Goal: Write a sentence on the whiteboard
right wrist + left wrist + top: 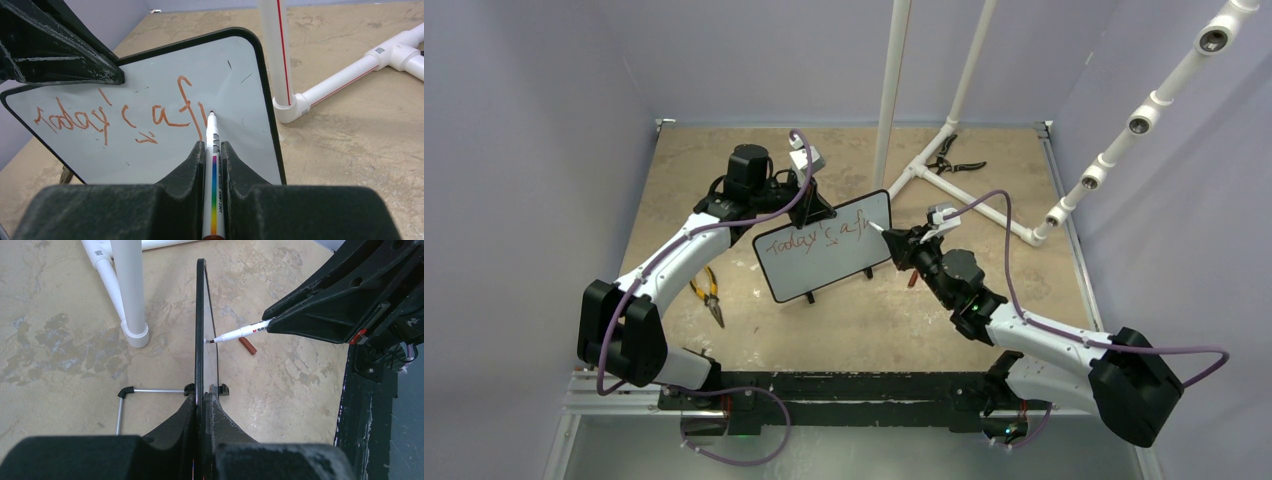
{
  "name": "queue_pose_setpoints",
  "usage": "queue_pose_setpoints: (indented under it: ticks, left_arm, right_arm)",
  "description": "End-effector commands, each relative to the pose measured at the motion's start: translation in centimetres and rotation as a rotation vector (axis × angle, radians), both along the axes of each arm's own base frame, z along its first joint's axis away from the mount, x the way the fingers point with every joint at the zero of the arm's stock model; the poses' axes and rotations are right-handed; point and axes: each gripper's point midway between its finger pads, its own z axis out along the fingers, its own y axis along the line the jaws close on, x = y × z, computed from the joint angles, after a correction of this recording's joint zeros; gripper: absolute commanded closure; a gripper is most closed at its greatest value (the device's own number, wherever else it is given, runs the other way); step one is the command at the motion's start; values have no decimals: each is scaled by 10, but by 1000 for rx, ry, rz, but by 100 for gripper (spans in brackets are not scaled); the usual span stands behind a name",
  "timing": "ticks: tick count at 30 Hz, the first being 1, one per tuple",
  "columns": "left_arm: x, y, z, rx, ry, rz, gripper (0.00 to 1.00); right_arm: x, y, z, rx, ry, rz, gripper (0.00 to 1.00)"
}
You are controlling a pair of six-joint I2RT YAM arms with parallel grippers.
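Whiteboard (824,262) mid-sentence: one arm steadies it while the other writes.
It stands on its feet near the middle of the table (854,330), between the arms. The sentence (125,117), in red, reads "Today's a f" plus one started stroke. The left gripper (205,399) is clamped shut on the board's upper edge, probably so pen pressure cannot push it over. The right gripper (213,149) is closed around a marker (212,127), tip touching the board just past the last letter. Its barrel shows a rainbow stripe and print resembling "M&G"; the cap (247,346) lies nearby.

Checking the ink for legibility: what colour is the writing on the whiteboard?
Orange-red writing on the whiteboard, clearest in the right wrist view.
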Motion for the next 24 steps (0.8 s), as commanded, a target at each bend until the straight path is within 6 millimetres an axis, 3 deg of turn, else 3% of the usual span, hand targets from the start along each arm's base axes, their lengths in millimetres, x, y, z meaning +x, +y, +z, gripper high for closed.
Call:
queue_pose_setpoints:
  ticks: [1,13,24]
  left_arm:
    - [-12,-3,2,-9,-7,-46,100]
    - [-12,-3,2,-9,-8,-46,100]
    - [-12,-3,2,-10,-5,-45,100]
  right_arm:
    - [7,-1,26,59,-50,-31,100]
    - [5,-11,23,67,-41,-66,100]
    - [5,-9,18,51,-30,-55,100]
